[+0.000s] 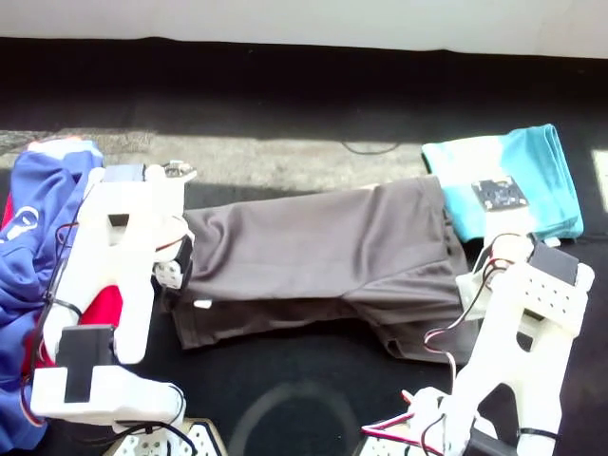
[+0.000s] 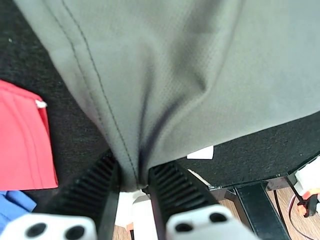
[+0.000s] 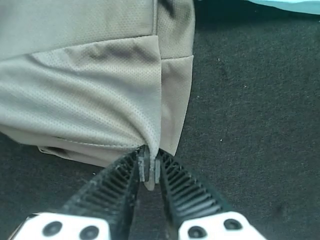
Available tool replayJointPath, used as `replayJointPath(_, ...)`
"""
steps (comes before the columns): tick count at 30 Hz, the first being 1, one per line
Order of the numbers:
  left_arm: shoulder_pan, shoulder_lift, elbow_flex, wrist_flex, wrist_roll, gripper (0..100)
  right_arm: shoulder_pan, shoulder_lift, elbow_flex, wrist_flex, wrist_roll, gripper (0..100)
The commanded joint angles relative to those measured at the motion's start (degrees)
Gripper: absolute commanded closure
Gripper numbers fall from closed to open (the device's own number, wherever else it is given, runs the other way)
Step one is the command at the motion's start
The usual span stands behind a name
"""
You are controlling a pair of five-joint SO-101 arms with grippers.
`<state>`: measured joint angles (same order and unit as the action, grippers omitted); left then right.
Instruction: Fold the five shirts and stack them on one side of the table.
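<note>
A grey shirt (image 1: 323, 256) lies stretched across the middle of the black table, partly folded over itself. My left gripper (image 2: 134, 169) is shut on the shirt's left end (image 2: 165, 75), and from above it (image 1: 177, 274) sits at that edge. My right gripper (image 3: 148, 162) is shut on a folded corner of the grey shirt (image 3: 90, 95) at its right end, which the high view places at the shirt's near right corner (image 1: 472, 285). A folded teal shirt (image 1: 518, 176) lies at the back right. A blue shirt (image 1: 38, 218) and a red shirt (image 2: 22, 140) are heaped at the left.
A white label (image 2: 200, 152) pokes out under the grey shirt's edge. The table's front edge and cables (image 2: 295, 195) are close to the left arm's base. Bare black tabletop (image 1: 304, 380) lies in front of the grey shirt, between the two arm bases.
</note>
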<state>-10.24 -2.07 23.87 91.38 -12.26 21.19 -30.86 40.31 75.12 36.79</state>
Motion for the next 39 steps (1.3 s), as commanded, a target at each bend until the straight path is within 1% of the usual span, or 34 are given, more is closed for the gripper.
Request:
replayJointPath(1,0.8,-3.1,2.4,1.3,-2.9,99,0.7,-1.4,0.0,-0.7,0.9,99.3)
replayJointPath(3,0.8,-3.0,5.4,0.5,-3.3,99,0.6,-1.3,0.0,-0.8,0.9,99.3)
replayJointPath(5,0.8,-3.0,8.6,-1.9,-3.3,99,0.5,-1.4,-0.4,-0.8,1.3,99.3)
replayJointPath(9,1.4,-3.0,13.2,-5.8,-3.3,99,0.8,-1.9,0.0,-0.2,6.2,99.3)
replayJointPath(16,2.2,-3.4,13.6,-6.3,-3.3,98,0.5,-1.9,0.0,-0.2,6.2,99.3)
replayJointPath(19,2.0,-3.6,12.2,-6.0,-3.2,91,0.5,-1.9,0.0,0.1,6.2,99.2)
replayJointPath(21,1.5,-3.6,11.0,-5.8,-3.2,86,0.4,-1.9,-0.4,2.5,6.2,98.3)
replayJointPath(24,0.7,-3.6,7.8,-3.3,-3.2,82,-0.7,-2.0,-0.6,5.8,6.2,91.5)
replayJointPath(26,-0.4,-3.6,3.8,-0.4,-3.2,82,-1.8,-2.0,-0.6,7.1,6.2,88.1)
replayJointPath(31,-3.6,-3.6,-10.6,8.1,-3.3,82,-3.6,-2.0,-4.1,9.8,6.1,87.8)
replayJointPath(34,-5.0,-3.3,-18.0,8.7,-5.0,82,-3.6,-2.0,-10.0,12.9,6.0,87.8)
replayJointPath(36,-4.9,-2.9,-20.6,8.5,-4.9,83,-3.9,-1.8,-13.9,12.3,3.7,87.8)
replayJointPath(37,-4.4,-2.9,-20.6,7.5,-4.8,86,-4.9,-1.4,-15.6,10.6,1.4,88.2)
replayJointPath(39,-2.7,-2.1,-19.6,3.2,-3.9,99,-8.4,-1.2,-16.7,5.8,-4.0,93.3)
